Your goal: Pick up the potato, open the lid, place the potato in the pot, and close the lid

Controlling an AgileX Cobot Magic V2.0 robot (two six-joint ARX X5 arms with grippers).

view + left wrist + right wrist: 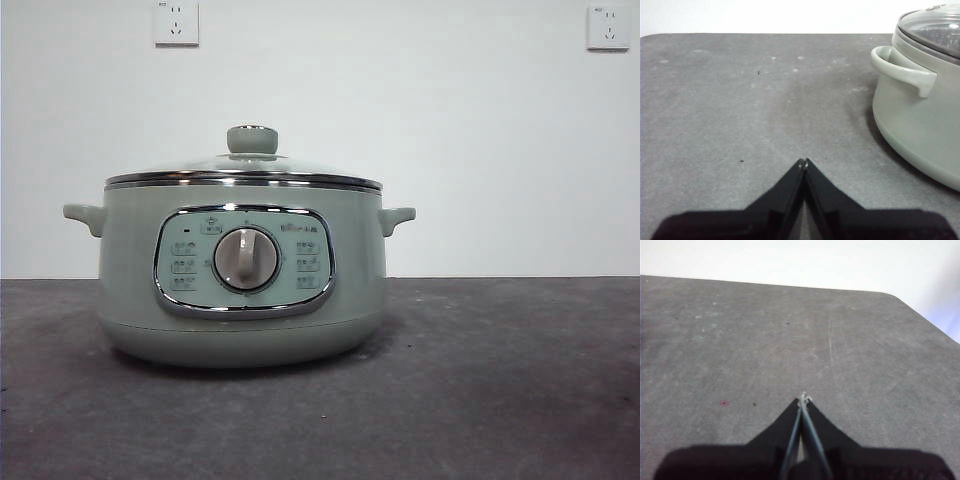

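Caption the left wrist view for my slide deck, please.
Left gripper shut above the grey table, beside the pot with its lid on.

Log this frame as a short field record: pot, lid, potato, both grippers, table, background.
pot: large round pale sage-green electric cooker with side handles and a chrome-framed dial panel, standing on the table
lid: clear glass dome with chrome rim and pale green knob, seated on the pot
potato: not visible in any view
left gripper: jaws shut, empty, over bare table beside the pot
right gripper: jaws shut, empty, over bare table
table: dark grey, scuffed surface
background: white wall with two sockets
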